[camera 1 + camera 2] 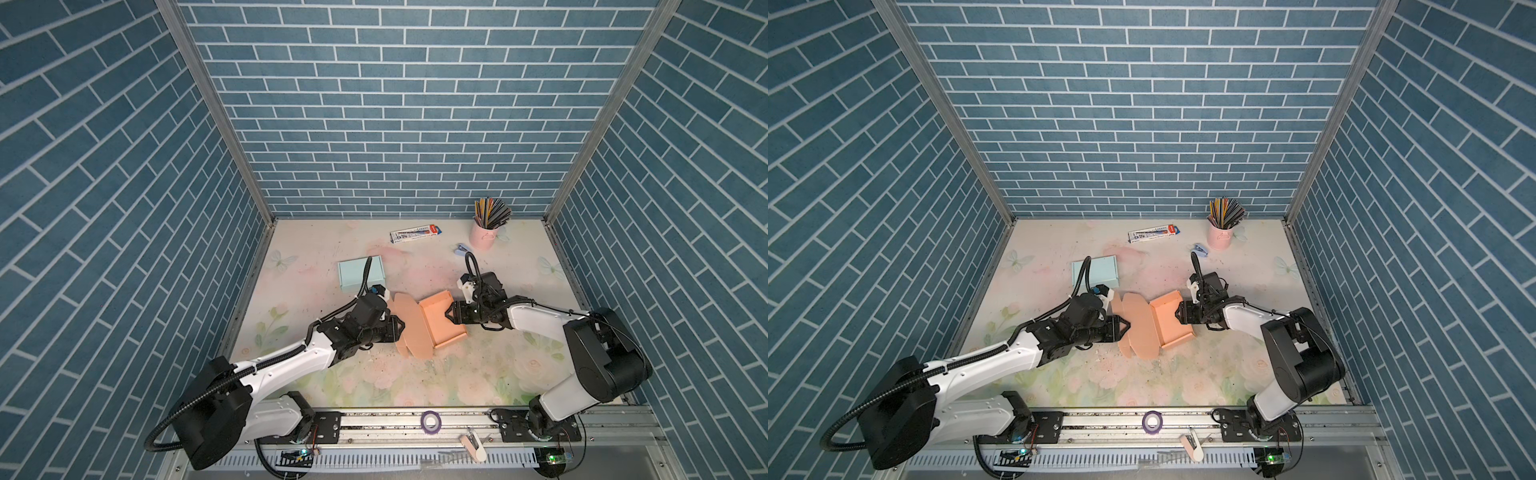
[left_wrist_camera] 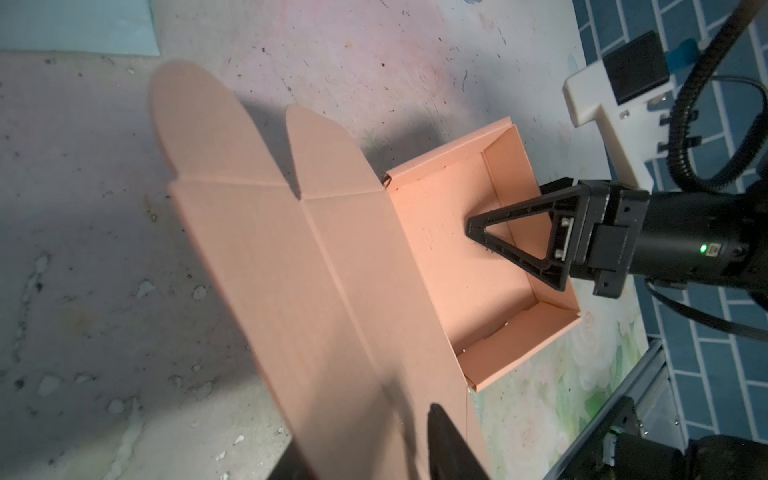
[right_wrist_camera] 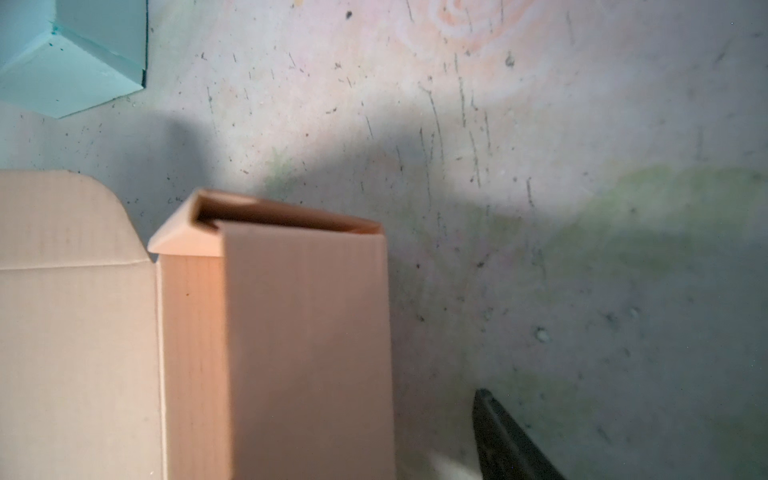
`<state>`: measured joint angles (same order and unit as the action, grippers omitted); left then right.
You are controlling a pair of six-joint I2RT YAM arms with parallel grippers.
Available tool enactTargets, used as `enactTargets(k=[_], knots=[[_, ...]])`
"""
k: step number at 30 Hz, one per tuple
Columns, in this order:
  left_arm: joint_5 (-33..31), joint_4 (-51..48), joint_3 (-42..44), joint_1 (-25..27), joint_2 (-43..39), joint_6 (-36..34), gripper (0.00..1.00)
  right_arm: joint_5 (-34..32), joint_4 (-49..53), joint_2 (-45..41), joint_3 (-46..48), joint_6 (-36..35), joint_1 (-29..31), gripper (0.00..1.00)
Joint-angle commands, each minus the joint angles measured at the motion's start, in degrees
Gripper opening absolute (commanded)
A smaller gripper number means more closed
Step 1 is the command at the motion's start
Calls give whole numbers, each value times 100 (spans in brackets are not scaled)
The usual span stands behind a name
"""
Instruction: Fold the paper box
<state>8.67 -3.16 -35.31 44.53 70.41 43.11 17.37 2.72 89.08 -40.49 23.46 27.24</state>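
two grippers meet at the orange paper box (image 1: 440,332) mid-table (image 1: 415,374): right gripper (image 1: 448,314) part-open astride a tray wall, left gripper (image 1: 399,324) straddling the lid flap, pinch unclear.

L gripper (image 1: 398,324) part-open; R gripper (image 1: 449,314) jaws apart, pointing at each other.

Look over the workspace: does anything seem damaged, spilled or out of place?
The floral table mat is scuffed, with pale flecks scattered in front of the orange box. Nothing is spilled or toppled; its lid lies open.
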Motion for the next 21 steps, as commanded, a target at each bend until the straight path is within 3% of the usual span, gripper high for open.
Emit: enactTargets(k=[1, 10, 15, 21], knots=[[-132, 51, -49, -15, -2, 81, 29, -83, -99, -399, 230, 201, -7, 63], [-239, -171, -269, -40, -14, 14, 11, 165, -527, -1589, 788, 124, 35, 69], [-157, -382, -445, -88, -69, -165, 9, 133, -722, -2481, 1225, -19, 51, 71], [449, -1119, -1011, -408, -226, -1164, 6, 180, -1082, -3437, 1694, -170, 50, 72]])
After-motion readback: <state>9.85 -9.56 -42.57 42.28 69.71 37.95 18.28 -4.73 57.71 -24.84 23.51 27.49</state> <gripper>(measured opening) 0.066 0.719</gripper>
